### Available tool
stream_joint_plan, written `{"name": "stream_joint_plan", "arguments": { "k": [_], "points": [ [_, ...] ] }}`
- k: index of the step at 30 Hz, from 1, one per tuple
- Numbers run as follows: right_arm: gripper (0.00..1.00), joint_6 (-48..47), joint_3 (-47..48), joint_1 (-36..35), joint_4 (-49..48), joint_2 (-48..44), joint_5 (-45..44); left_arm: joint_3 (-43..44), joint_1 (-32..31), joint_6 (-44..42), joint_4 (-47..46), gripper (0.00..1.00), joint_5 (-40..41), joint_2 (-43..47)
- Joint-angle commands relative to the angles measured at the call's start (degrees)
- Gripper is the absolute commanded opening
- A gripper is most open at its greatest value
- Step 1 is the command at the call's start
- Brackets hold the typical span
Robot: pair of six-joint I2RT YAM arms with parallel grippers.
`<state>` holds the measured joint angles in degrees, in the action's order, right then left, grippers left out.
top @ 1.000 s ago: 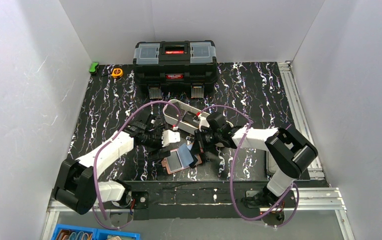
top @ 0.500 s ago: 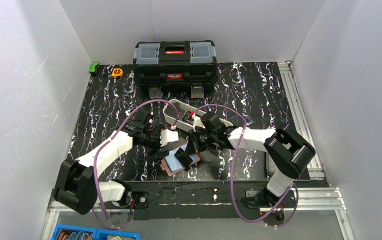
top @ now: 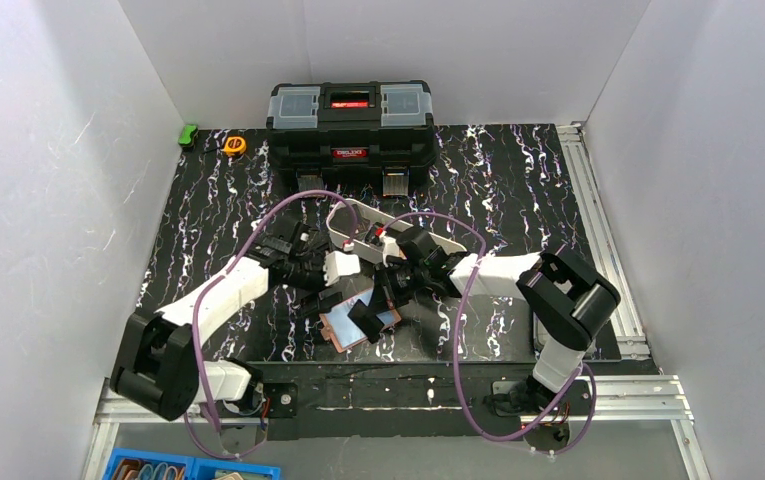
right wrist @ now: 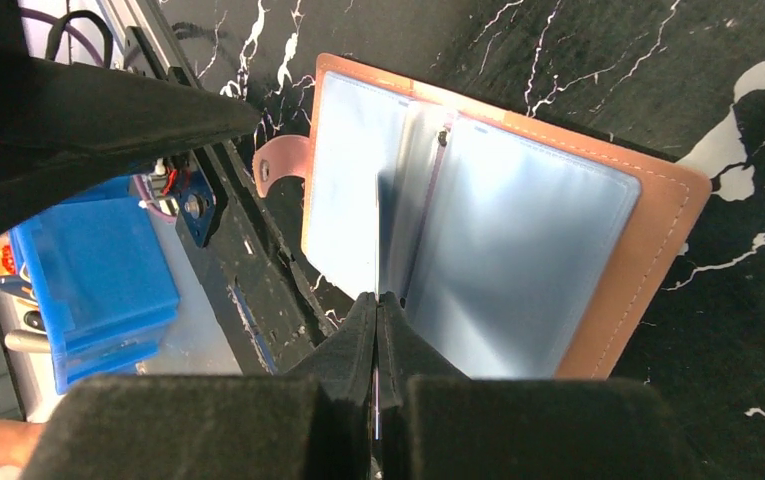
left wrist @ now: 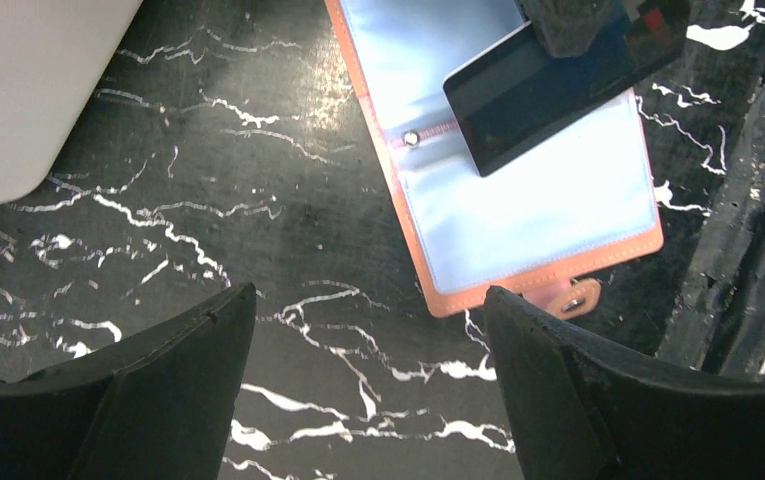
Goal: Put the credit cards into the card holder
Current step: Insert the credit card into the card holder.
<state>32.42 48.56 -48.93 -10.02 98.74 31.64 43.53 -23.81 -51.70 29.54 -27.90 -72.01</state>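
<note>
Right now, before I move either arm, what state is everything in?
Card holder: open flat, snap tab undone.
Card: pinched on edge over the holder's sleeves.
Right gripper: fingers shut on the card.
Left gripper: fingers open, empty.
Toolbox: lid closed.

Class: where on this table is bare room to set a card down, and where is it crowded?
Bare: the right side, between toolbox, right arm and rail; also the left strip between tape measure and left arm. Crowded: the centre, where left gripper, right gripper with its card, tray and card holder meet.
</note>
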Motion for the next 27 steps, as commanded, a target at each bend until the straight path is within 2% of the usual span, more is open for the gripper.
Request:
{"name": "stream_joint_plan", "arguments": {
  "k": [1,7,15,27],
  "points": [
    [0.01,-0.10,1.50,0.42,-0.96,-0.33,1.87,-0.08,-1.64,1.31,-4.44,0.82,-2.41,-3.42],
    [0.01,0.05,0.97,2.48,-1.99,-1.90,4.97,-3.71,-1.90,-1.45,-9.62,0.79,0.83,-6.17],
    [0.01,-0.44,-1.23,4.31,-3.41,-2.32,1.72,-5.60,-1.96,-3.39,-9.60,0.77,0.54,-5.88],
    [0.01,7.12,-8.59,2.83,-22.98,-1.55,-8.79,-8.73,-1.94,-6.59,-6.39,0.78,0.57,-1.25]
  ]
}}
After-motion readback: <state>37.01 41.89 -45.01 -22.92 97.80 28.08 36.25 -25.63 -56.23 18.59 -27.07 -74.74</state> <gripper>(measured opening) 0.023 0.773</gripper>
